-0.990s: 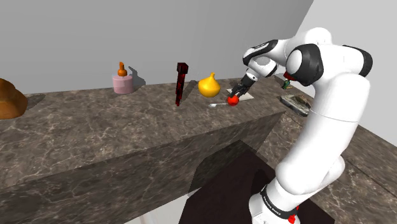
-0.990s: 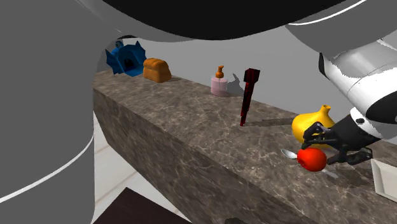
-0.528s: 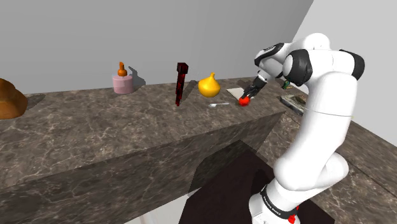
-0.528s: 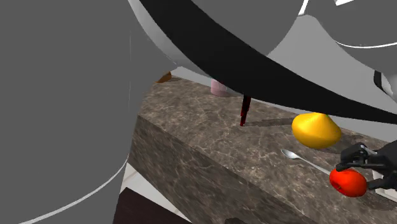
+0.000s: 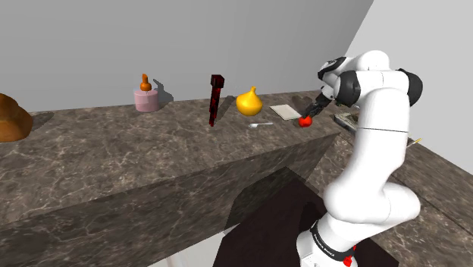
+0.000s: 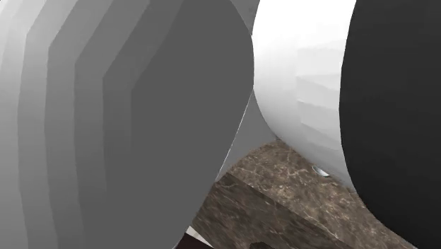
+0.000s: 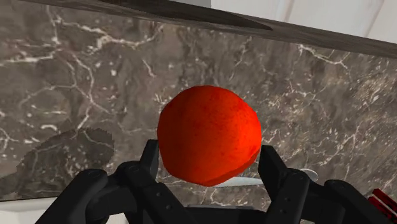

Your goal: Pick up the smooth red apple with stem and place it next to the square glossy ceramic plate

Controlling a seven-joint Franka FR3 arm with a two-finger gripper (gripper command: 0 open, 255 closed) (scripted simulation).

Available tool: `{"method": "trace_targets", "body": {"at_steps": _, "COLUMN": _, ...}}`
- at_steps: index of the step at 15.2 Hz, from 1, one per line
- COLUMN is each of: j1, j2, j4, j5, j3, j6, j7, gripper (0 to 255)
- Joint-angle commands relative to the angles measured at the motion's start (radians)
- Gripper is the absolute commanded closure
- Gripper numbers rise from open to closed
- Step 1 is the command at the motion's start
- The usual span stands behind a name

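Shoulder view: long counter [image 5: 151,155] of dark veined stone, set along a plain grey wall. White arm [image 5: 375,152] rising from a dark stand [image 5: 273,227] at lower right and bending over the counter's right-hand end. Black gripper [image 5: 308,116] clamped around a red apple [image 5: 305,121]. Apple just beside a flat white square plate [image 5: 286,111], on the plate's right in this view and slightly nearer the camera. Impossible to tell whether resting on the stone or held just above it.

Small grey spoon [image 5: 260,124] left of the plate, around the middle of the counter's depth. Behind the spoon, a yellow onion-shaped thing [image 5: 249,102]. Further left, an upright dark red and black stick [image 5: 216,98], then, well apart, a pink soap bottle [image 5: 145,98] with an orange pump. Brown loaf [image 5: 11,117] at the far left edge.

Wrist view: round, smooth apple clasped between two black fingers [image 7: 147,162], one pressed against each side, veined stone behind.

Second exterior view: large grey, white and black curves of the arm close to the lens, with a strip of counter below.
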Motion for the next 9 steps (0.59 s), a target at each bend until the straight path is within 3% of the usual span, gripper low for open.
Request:
{"method": "trace_targets", "body": {"at_steps": 1, "j1": -0.048, "j2": 0.055, "j4": 0.076, "j5": 0.01, "j3": 0.001, "j6": -0.034, "j7": -0.024, "gripper": 255}}
{"method": "trace_targets", "body": {"at_steps": 3, "j1": -0.124, "j2": 0.142, "j4": 0.215, "j5": 0.022, "j3": 0.005, "j6": -0.097, "j7": -0.047, "gripper": 255}}
{"method": "trace_targets", "body": {"at_steps": 9, "j1": -0.125, "j2": 0.174, "j4": 0.187, "j5": 0.037, "j3": 0.015, "j6": -0.044, "j7": -0.07, "gripper": 255}}
